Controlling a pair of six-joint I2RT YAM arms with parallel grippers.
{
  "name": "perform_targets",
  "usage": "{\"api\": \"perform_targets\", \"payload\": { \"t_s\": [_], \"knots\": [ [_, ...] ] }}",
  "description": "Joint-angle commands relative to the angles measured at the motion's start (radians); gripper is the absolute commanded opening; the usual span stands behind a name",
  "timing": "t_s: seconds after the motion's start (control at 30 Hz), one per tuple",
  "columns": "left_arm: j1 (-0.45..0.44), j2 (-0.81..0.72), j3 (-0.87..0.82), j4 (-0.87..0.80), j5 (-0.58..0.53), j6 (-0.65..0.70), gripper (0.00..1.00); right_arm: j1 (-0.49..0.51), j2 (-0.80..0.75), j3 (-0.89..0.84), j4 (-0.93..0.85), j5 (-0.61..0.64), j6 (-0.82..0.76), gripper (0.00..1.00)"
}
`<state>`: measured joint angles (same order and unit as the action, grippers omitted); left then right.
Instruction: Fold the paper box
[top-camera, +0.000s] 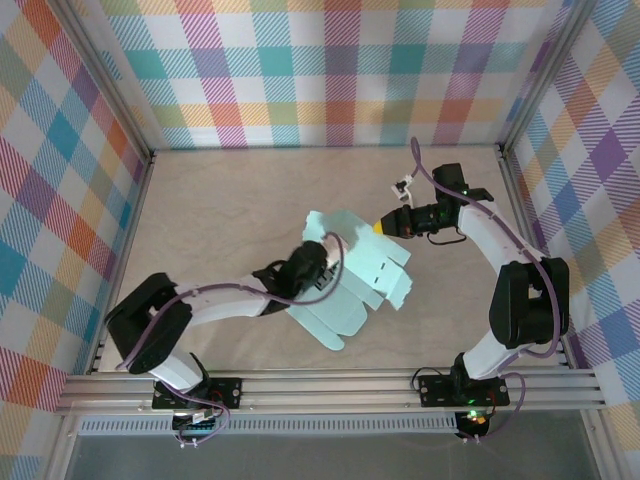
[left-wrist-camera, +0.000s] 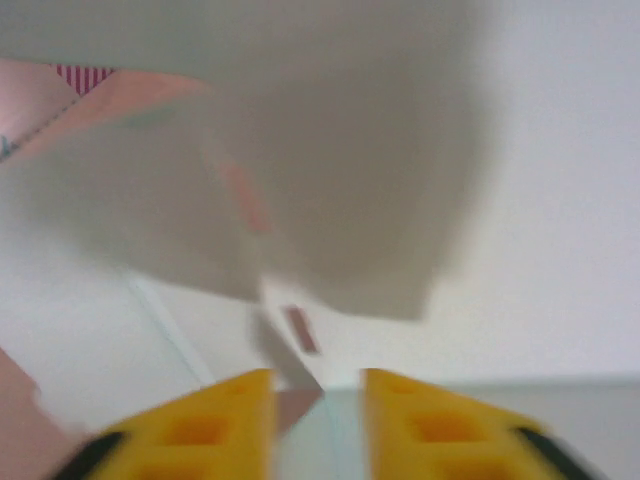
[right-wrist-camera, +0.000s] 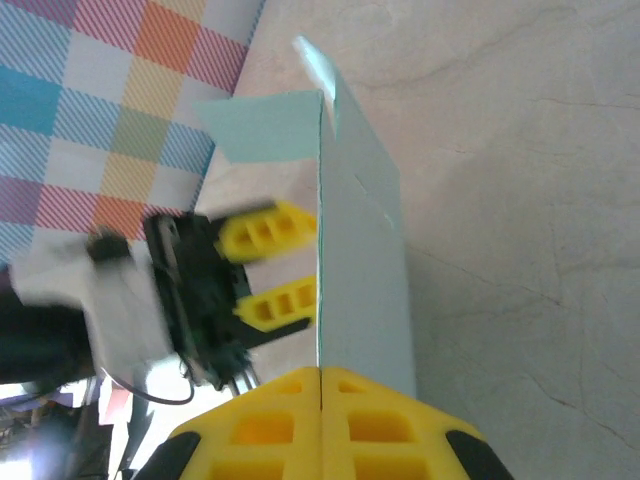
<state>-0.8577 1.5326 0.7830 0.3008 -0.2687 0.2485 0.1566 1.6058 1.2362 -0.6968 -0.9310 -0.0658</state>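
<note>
Paper box (top-camera: 355, 275) lies mid-table (top-camera: 220, 200), mostly flat sheet, one panel raised. Right gripper (right-wrist-camera: 320, 375) is clamped on its far-right edge. Left gripper (left-wrist-camera: 318, 385) stands parted against the sheet, gripping nothing evident. Judged early: most folds outstanding.

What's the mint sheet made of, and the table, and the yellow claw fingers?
The paper box looks like thin matte card: crisp creases, die-cut flaps. The table seems a beige, faintly veined mat or laminate; unclear which. The right claw has fingers that look like moulded yellow plastic, with recessed pockets.
</note>
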Motion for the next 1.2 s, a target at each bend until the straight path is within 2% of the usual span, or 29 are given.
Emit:
{"api": "perform_targets", "payload": {
  "t_s": [0.0,0.13,0.2,0.3,0.43,0.5,0.57,0.63,0.87,1.0,1.17],
  "knots": [
    [0.060,-0.061,-0.063,0.112,0.277,-0.192,0.67,0.000,-0.018,0.005,0.006,0.048,-0.016,0.00],
    [0.138,-0.127,-0.155,0.263,0.357,-0.344,0.91,0.000,-0.027,-0.019,0.039,0.149,-0.008,0.00],
    [0.181,-0.159,-0.192,0.309,0.382,-0.410,0.96,0.003,-0.032,-0.036,0.061,0.220,-0.005,0.00],
    [0.223,-0.208,-0.217,0.286,0.384,-0.489,1.00,0.009,-0.071,-0.112,0.200,0.331,0.051,0.00],
    [0.232,-0.267,-0.240,0.221,0.336,-0.644,1.00,0.023,-0.132,-0.239,0.448,0.421,0.198,0.00],
    [0.232,-0.283,-0.265,0.224,0.350,-0.706,1.00,0.050,-0.157,-0.299,0.552,0.500,0.254,0.00],
    [0.229,-0.282,-0.279,0.211,0.353,-0.761,0.96,0.076,-0.168,-0.337,0.604,0.563,0.274,0.00],
    [0.220,-0.255,-0.278,0.180,0.358,-0.802,0.88,0.090,-0.172,-0.365,0.632,0.572,0.278,0.00],
    [0.179,-0.079,-0.239,0.188,0.356,-0.869,0.47,0.094,-0.170,-0.411,0.640,0.558,0.284,0.00],
    [0.172,0.004,-0.243,0.202,0.344,-0.857,0.34,0.092,-0.154,-0.415,0.638,0.517,0.291,0.04],
    [0.173,0.053,-0.266,0.215,0.339,-0.853,0.30,0.090,-0.133,-0.412,0.631,0.453,0.288,0.09]
  ]
}}
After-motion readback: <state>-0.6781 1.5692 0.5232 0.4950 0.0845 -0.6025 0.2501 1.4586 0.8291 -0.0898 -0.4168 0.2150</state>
